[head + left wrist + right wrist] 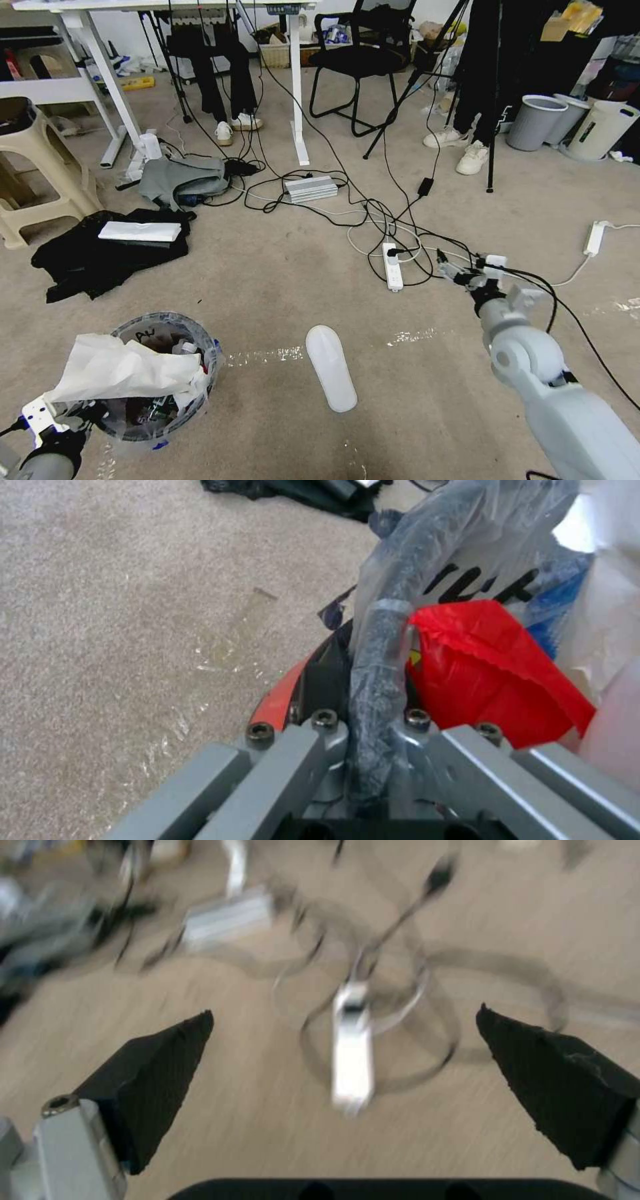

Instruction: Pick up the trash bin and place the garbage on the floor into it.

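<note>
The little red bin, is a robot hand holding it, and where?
Yes. The left gripper is shut on the small round red plastic bin's bag-covered rim. The right gripper holds nothing.

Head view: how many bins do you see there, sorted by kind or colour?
trash bin, lined with a clear bag: 1
grey bins: 2
white bin: 1
Total: 4

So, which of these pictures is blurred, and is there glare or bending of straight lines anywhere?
Right wrist view: motion blur smears the power strip and cables, while the open right end effector looks sharper. Head view: wide-angle bending tilts the desk legs; tape on the floor glares. Left wrist view: sharp on the trash bin rim gripped by the left end effector.
</note>
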Controlling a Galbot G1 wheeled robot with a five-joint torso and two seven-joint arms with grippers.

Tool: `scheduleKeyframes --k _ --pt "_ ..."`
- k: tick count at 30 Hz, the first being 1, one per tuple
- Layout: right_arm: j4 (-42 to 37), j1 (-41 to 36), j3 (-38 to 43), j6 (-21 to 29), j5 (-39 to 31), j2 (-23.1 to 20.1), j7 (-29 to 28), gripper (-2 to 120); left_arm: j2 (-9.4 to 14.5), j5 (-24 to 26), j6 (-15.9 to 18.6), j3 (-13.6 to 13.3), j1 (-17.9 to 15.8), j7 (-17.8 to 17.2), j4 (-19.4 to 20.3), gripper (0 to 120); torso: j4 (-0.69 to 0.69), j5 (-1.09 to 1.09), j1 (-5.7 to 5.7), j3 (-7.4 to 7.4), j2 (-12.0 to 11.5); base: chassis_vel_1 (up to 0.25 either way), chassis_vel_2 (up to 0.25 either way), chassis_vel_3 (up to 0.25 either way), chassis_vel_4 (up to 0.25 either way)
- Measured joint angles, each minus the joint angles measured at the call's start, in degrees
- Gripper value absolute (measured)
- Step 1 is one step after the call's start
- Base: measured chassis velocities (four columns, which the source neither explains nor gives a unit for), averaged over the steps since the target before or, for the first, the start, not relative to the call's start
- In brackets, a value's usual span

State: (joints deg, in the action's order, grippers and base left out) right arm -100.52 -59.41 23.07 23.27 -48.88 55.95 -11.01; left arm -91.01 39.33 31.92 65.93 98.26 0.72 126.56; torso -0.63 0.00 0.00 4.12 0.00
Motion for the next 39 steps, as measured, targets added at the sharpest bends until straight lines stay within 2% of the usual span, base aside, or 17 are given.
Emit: scheduleKeyframes --k 1,2,3,4,7,8,11,13,14,15,17,19,24,25,28,32,39 --pt "0.0 0.0 0.0 0.0 0.0 0.0 0.0 100 0.0 0.0 0.0 0.0 0.0 0.0 0.0 1 0.0 0.0 0.0 0.0 0.0 0.0 0.0 0.0 0.0" --pt "1.47 1.03 0.06 3.81 0.5 0.12 4.18 100 0.05 0.06 -0.01 0.03 -0.04 0.01 -0.18 1 -0.01 -0.02 0.0 0.0 0.01 0.0 0.0 0.0 0.0" --pt "2.41 1.46 0.03 4.59 1.81 0.17 6.89 100 0.09 0.09 -0.02 0.05 -0.06 0.03 -0.27 1 -0.01 -0.01 0.0 0.0 0.0 0.0 0.0 0.0 0.0" --pt "2.41 1.46 0.03 4.59 1.81 0.17 6.89 100 0.09 0.09 -0.02 0.05 -0.06 0.03 -0.27 1 -0.01 -0.01 0.0 0.0 0.0 0.0 0.0 0.0 0.0" --pt "6.86 2.88 -1.72 4.07 10.2 0.21 23.01 100 0.27 0.27 -0.11 0.21 -0.19 0.04 -0.72 1 -0.02 0.0 0.0 0.0 0.0 0.0 0.0 0.0 0.0" --pt "6.86 2.88 -1.72 4.07 10.2 0.21 23.01 100 0.27 0.27 -0.11 0.21 -0.19 0.04 -0.72 1 -0.02 0.0 0.0 0.0 0.0 0.0 0.0 0.0 0.0" --pt "10.78 4.78 -4.85 8.05 13.68 1.36 29.73 100 0.34 0.35 -0.18 0.36 -0.3 0.05 -1.1 1 0.0 0.0 0.0 0.0 0.0 0.0 0.0 0.0 0.0" --pt "11.41 5.04 -5.24 8.48 14.28 1.66 30.57 100 0.34 0.35 -0.2 0.37 -0.3 0.05 -1.16 1 0.01 0.01 0.0 0.0 0.0 0.0 0.0 0.0 0.0" --pt "13.73 6.23 -6.32 10.98 16.22 2.87 33.17 100 0.29 0.34 -0.24 0.4 -0.41 0.05 -1.52 1 0.0 -0.01 0.0 0.0 0.0 0.0 0.0 0.0 0.0" --pt "13.73 6.23 -6.32 10.98 16.22 2.87 33.17 100 0.29 0.34 -0.24 0.4 -0.41 0.05 -1.52 1 0.0 -0.01 0.0 0.0 0.0 0.0 0.0 0.0 0.0" --pt "17.16 8.39 -9.35 14.87 16.24 4.57 29.92 100 0.22 0.26 -0.27 0.41 -0.67 0.08 -2.03 1 -0.01 0.0 0.0 0.0 0.0 0.0 0.0 0.0 0.0" --pt "18.15 8.97 -10.05 15.13 16.24 5.04 29.36 100 0.22 0.23 -0.28 0.41 -0.78 0.08 -2.21 1 0.01 0.01 0.0 0.0 0.0 0.0 0.0 0.0 0.0" --pt "23.38 12.73 -12.54 17.28 19.87 6.85 35.35 100 0.35 0.19 -0.28 0.39 -1.47 0.09 -3.3 1 -0.01 -0.01 0.0 0.0 0.0 0.0 0.0 0.0 0.0" --pt "23.38 12.73 -12.54 17.28 19.87 6.85 35.35 100 0.35 0.19 -0.28 0.39 -1.47 0.09 -3.3 1 -0.01 -0.01 0.0 0.0 0.0 0.0 0.0 0.0 0.0" --pt "27.58 15.32 -13.6 14.81 23.84 8.56 42.21 100 0.36 0.12 -0.28 0.37 -1.9 0.08 -3.98 1 -0.01 -0.02 0.0 0.0 0.0 0.0 0.0 0.0 0.0" --pt "32.33 17.46 -15.23 11.29 27.79 10.65 46.15 100 0.15 -0.2 -0.28 0.28 -1.96 0.07 -4.47 1 0.01 -0.01 0.0 0.0 0.0 0.0 0.0 0.0 0.0" --pt "36.03 18.48 -16.24 8.17 28.9 13.42 46.02 100 0.05 -0.65 -0.29 0.23 -1.81 0.06 -4.81 1 -0.02 0.0 0.0 0.0 0.0 0.0 0.0 0.0 0.0"
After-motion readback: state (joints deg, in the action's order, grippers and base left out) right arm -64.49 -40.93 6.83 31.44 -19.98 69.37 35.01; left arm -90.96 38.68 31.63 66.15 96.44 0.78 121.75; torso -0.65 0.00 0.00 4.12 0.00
